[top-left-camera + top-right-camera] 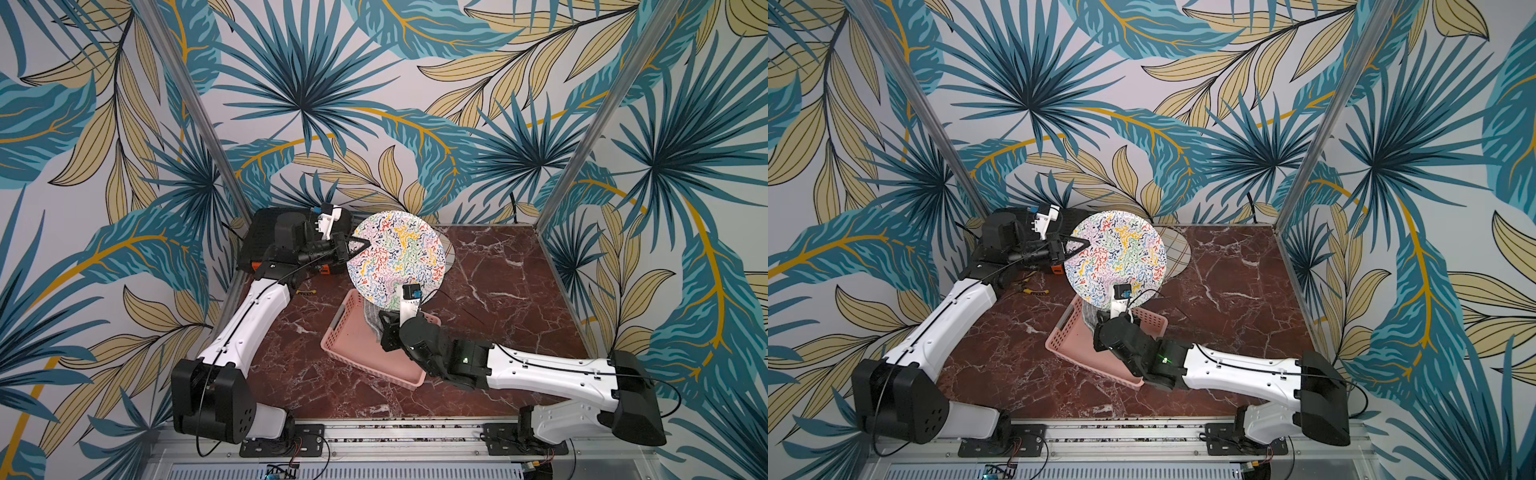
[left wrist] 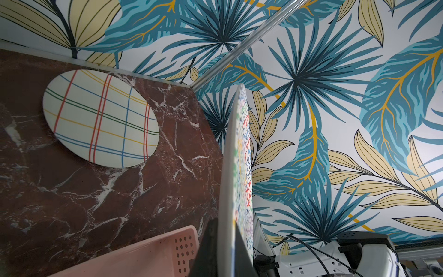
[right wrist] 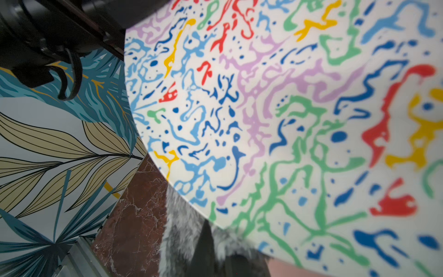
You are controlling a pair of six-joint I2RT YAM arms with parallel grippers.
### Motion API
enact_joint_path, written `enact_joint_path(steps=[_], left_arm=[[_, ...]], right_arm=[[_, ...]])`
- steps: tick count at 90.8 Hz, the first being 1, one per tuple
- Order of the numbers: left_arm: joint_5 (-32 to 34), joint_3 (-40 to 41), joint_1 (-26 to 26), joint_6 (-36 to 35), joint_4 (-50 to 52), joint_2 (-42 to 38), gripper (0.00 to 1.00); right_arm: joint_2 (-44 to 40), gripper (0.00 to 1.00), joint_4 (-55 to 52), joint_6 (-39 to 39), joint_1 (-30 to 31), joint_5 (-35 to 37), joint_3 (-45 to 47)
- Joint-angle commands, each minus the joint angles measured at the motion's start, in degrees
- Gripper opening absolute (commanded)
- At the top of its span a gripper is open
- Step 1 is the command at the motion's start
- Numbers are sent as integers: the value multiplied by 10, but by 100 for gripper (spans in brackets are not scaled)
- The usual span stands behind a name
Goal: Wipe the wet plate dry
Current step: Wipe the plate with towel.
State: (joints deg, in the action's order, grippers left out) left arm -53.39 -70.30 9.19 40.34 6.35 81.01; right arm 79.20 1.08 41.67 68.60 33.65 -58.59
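Note:
The plate (image 1: 395, 257) (image 1: 1115, 257), white with coloured squiggles, hangs tilted above the table in both top views. My left gripper (image 1: 359, 245) (image 1: 1077, 245) (image 2: 226, 251) is shut on its left rim, one finger on each face; the left wrist view sees the plate (image 2: 236, 167) edge-on. A grey fluffy cloth (image 1: 371, 318) (image 1: 1089, 316) (image 3: 177, 227) sits at the plate's lower edge, over the basket. My right gripper (image 1: 379, 319) (image 3: 215, 251) is shut on the cloth. The patterned face (image 3: 287, 120) fills the right wrist view, where the cloth meets its rim.
A pink perforated basket (image 1: 353, 345) (image 1: 1071, 340) (image 2: 155, 254) stands mid-table under the cloth. A second plate with coloured grid lines (image 1: 448, 249) (image 2: 100, 117) lies flat behind the held one. A black rack (image 1: 266, 232) occupies the back left corner. Metal frame posts border the table.

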Motion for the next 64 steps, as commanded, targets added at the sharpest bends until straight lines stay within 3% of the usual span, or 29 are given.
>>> enact_joint_path(steps=[1, 26, 64], left_arm=[[-22, 21, 5, -63, 19, -6, 0], [-20, 24, 5, -66, 20, -10, 0], [-19, 30, 5, -64, 17, -16, 0]], right_arm=[[1, 0, 145, 5, -7, 69, -68], [53, 0, 151, 14, -9, 151, -131], [148, 0, 167, 11, -42, 155, -248]])
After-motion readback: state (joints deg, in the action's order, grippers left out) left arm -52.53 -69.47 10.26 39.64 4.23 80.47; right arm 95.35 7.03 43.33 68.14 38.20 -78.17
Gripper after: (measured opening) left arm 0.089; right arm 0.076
